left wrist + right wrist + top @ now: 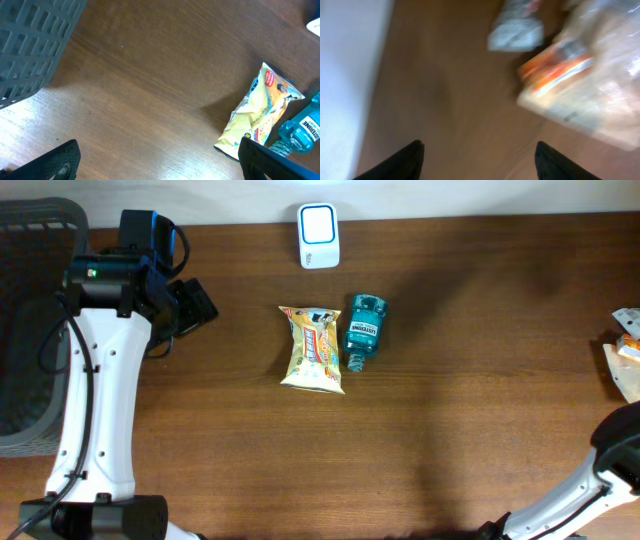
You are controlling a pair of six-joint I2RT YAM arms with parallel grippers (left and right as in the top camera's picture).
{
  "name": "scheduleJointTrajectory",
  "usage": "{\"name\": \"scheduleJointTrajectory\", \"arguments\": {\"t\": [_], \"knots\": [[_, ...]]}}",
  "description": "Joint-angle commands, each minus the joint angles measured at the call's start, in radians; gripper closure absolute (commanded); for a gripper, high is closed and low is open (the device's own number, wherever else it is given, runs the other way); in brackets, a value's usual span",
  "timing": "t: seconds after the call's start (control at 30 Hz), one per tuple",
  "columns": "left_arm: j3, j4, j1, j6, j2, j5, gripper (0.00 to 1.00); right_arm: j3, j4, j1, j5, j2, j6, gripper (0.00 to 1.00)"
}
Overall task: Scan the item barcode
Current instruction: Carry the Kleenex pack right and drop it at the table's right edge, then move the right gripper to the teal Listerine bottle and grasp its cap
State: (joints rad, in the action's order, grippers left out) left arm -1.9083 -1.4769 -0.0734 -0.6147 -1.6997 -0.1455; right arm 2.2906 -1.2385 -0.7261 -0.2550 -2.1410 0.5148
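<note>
A yellow snack bag (313,348) lies flat mid-table, and a teal mouthwash bottle (364,328) lies on its side right beside it. A white barcode scanner (319,235) stands at the table's back edge. My left gripper (200,305) hovers left of the bag, open and holding nothing. In its wrist view the left gripper (157,150) is spread over bare wood, with the bag (260,115) and bottle (302,130) at the right. My right gripper (479,150) is open over bare table, and that view is blurred.
A grey mesh basket (30,330) fills the left edge, its wall (30,45) showing in the left wrist view. Packaged goods (625,355) lie at the right edge, seen blurred as an orange-and-clear pack (580,85) and a pale wrapper (517,30).
</note>
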Motion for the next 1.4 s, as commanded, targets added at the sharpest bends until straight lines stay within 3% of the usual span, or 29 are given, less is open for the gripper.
{"name": "scheduleJointTrajectory", "arguments": {"t": [0.0, 0.13, 0.2, 0.23, 0.27, 0.47, 0.6, 0.9, 1.37], "knots": [[-0.002, -0.001, 0.0, -0.01, 0.005, 0.0, 0.01, -0.001, -0.066, 0.12, -0.348, 0.015, -0.18, 0.3], [-0.002, -0.001, 0.0, -0.01, 0.005, 0.0, 0.01, -0.004, -0.15, 0.312, -0.328, 0.002, -0.309, 0.28], [-0.002, -0.001, 0.0, -0.01, 0.005, 0.0, 0.01, -0.004, -0.154, 0.429, -0.239, -0.001, -0.309, 0.19], [-0.002, -0.001, 0.0, -0.01, 0.005, 0.0, 0.01, -0.004, -0.152, 0.475, -0.193, -0.003, -0.309, 0.06], [-0.002, -0.001, 0.0, -0.01, 0.005, 0.0, 0.01, -0.004, -0.149, 0.524, -0.145, -0.005, -0.309, 0.01], [-0.002, -0.001, 0.0, -0.01, 0.005, 0.0, 0.01, -0.004, -0.12, 0.831, 0.23, -0.066, -0.126, 0.02], [-0.002, -0.001, 0.0, -0.01, 0.005, 0.0, 0.01, -0.004, -0.097, 0.951, 0.245, -0.131, -0.092, 0.01], [-0.002, -0.001, 0.0, -0.01, 0.005, 0.0, 0.01, -0.004, -0.098, 1.063, 0.243, -0.274, -0.06, 0.03], [-0.002, -0.001, 0.0, -0.01, 0.005, 0.0, 0.01, -0.004, -0.085, 1.078, 0.275, -0.392, -0.008, 0.04]]}}
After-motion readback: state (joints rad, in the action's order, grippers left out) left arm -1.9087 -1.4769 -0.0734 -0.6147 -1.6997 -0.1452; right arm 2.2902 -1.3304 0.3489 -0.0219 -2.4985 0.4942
